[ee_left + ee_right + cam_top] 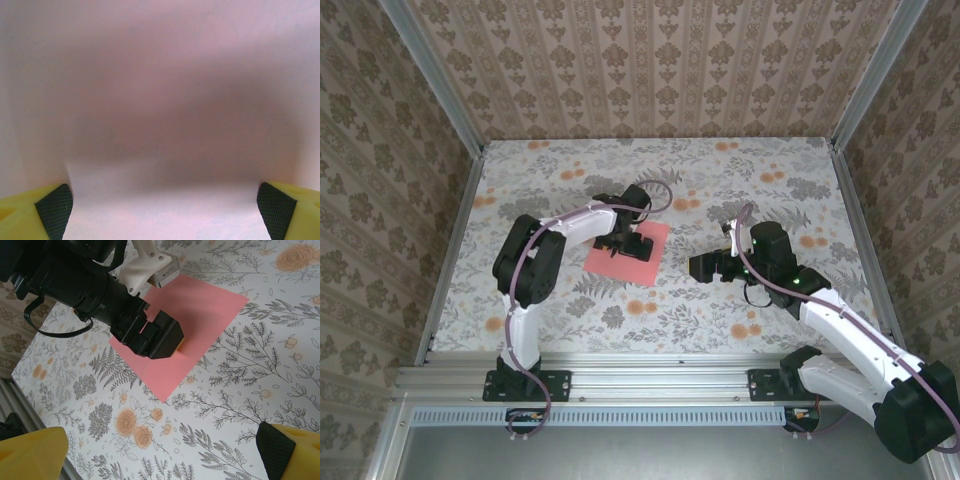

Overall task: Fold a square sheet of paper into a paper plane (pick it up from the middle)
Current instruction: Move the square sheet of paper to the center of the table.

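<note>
Closest to the lens, the left tool [165,212] shows its two yellow fingers at the bottom corners of its wrist view. Their black pads [54,209] face inward and are spread as wide as they go. Nothing lies between them but the salmon-pink surface of the square sheet of paper [160,90] just beneath. That posture fits the instruction to take the sheet from its middle. From above, the tool stands over the centre of the sheet, pointing down, its jaws straddling a strip of paper they could pinch up into a ridge. Whether the fingertips touch the paper I cannot tell, as the wrist picture is blurred by nearness and a soft shadow crosses its middle.

The sheet lies flat on the flowered counter [770,320], a little left of centre in the overhead frame, turned so one corner points toward the lower right. No crease shows, so I judge that folding has not begun.

To the right, the right tool [157,455] hangs above bare counter, well apart from the sheet, its jaws likewise wide and empty. Its camera looks toward the sheet and the left arm in the upper left of its frame. This suggests it is placed to steady or take an edge once the middle is lifted.
</note>
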`<state>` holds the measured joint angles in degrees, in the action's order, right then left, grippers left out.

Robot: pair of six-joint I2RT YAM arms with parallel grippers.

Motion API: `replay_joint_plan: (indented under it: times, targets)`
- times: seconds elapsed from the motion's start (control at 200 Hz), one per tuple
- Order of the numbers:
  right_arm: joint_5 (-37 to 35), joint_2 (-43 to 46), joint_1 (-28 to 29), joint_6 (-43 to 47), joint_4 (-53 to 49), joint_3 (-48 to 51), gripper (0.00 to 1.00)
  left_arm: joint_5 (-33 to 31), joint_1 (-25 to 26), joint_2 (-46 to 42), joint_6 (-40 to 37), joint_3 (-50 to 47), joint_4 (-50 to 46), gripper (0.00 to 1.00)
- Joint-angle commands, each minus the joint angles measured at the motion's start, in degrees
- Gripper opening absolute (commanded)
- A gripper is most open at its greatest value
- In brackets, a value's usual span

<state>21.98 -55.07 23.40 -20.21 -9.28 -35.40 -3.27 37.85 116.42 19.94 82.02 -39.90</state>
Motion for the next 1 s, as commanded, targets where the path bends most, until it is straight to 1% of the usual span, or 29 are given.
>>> replay_joint_plan:
  times: [0.0, 0.1, 0.175, 0.27, 0.35, 0.45, 0.63, 0.75, 0.865, 0.995]
  targets:
    - [1.74, -0.48, -0.05, -1.61, 0.84, 0.68, 1.0, 0.7, 0.47, 1.83, 4.94, -1.47, -1.09, 1.0]
    - [1.93, -0.65, -0.01, -1.61, 0.57, 0.59, 1.0, -1.0, 1.28, 1.84, 9.84, -2.43, -2.03, 1.0]
    - [1.97, -0.65, 0.04, -1.5, -0.15, 0.25, 1.0, -3.03, 2.84, 1.62, 15.9, -2.91, -3.28, 1.0]
    - [2.1, -0.66, 0.02, -1.23, -1.24, -0.16, 1.0, -2.81, 4.94, 1.36, 22.94, -3.01, -4.22, 1.0]
    - [2.19, -0.58, 0.06, -0.71, -2.66, -0.66, 1.0, -1.29, 6.45, 1.05, 28.89, -2.88, -4.22, 1.0]
    - [1.93, -0.15, 0.03, 0.07, -4.23, -0.97, 1.0, -0.71, 8.54, 0.74, 33.49, -1.68, -4.47, 1.0]
    - [1.37, 1.18, 0.0, 1.07, -6.94, -0.81, 1.0, -1.04, 12.1, 2.53, 38.76, 2.58, -6.94, 1.0]
    - [0.96, 1.53, 0.01, 1.85, -9.49, -1.14, 1.0, 0.51, 14.15, 4.3, 41.97, 4.53, -6.48, 1.0]
    - [1.94, 2.57, -0.02, 1.95, -10.01, -0.57, 1.0, 0.34, 15.65, 6.28, 42.19, 7.87, -6.81, 1.0]
    - [2.63, 4.2, -0.02, 1.97, -10.58, 0.22, 1.0, -1.46, 16.27, 6.8, 40.32, 10.84, -8.97, 1.0]
